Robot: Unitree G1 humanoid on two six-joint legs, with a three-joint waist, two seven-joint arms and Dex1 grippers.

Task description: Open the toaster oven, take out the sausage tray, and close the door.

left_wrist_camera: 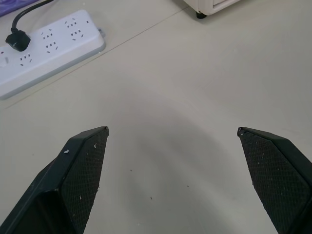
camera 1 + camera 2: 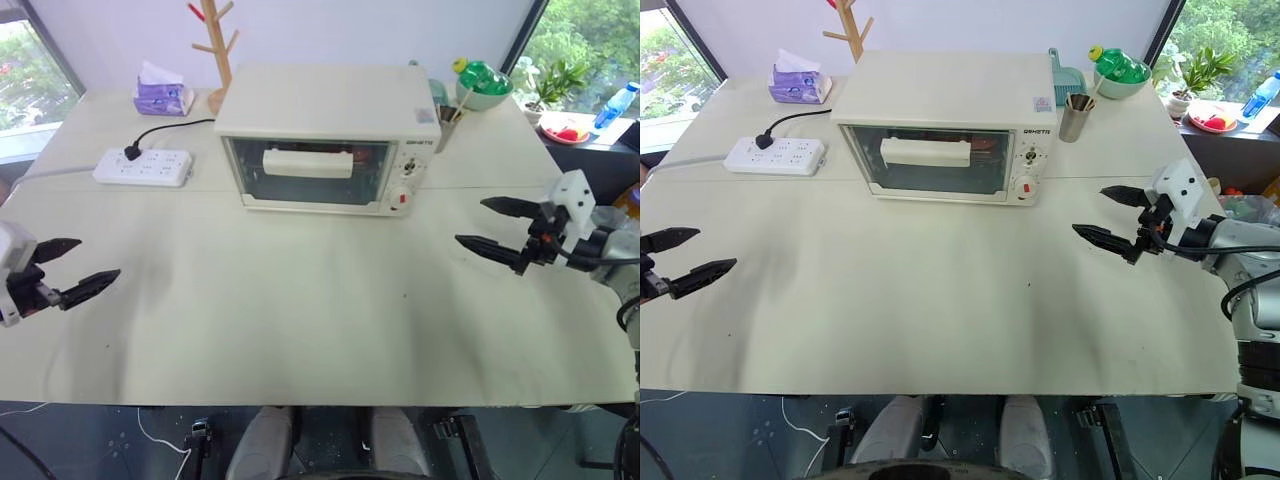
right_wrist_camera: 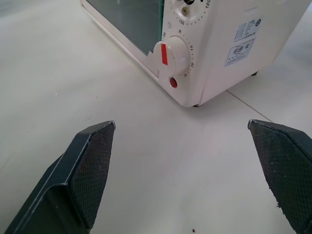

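The toaster oven (image 2: 325, 135) sits upper centre of the frame on the table (image 2: 300, 310), its door (image 2: 308, 170) closed. The left gripper (image 2: 72, 262) at the left edge and the right gripper (image 2: 492, 226) at the right both hover spread wide, grasping nothing

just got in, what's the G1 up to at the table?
Nothing is handled yet. The toaster oven sits on the table with its door shut, and something red shows through the glass. The left gripper and right gripper hover open and empty on either side, well short of the oven. Next is probably a reach for the door's handle.
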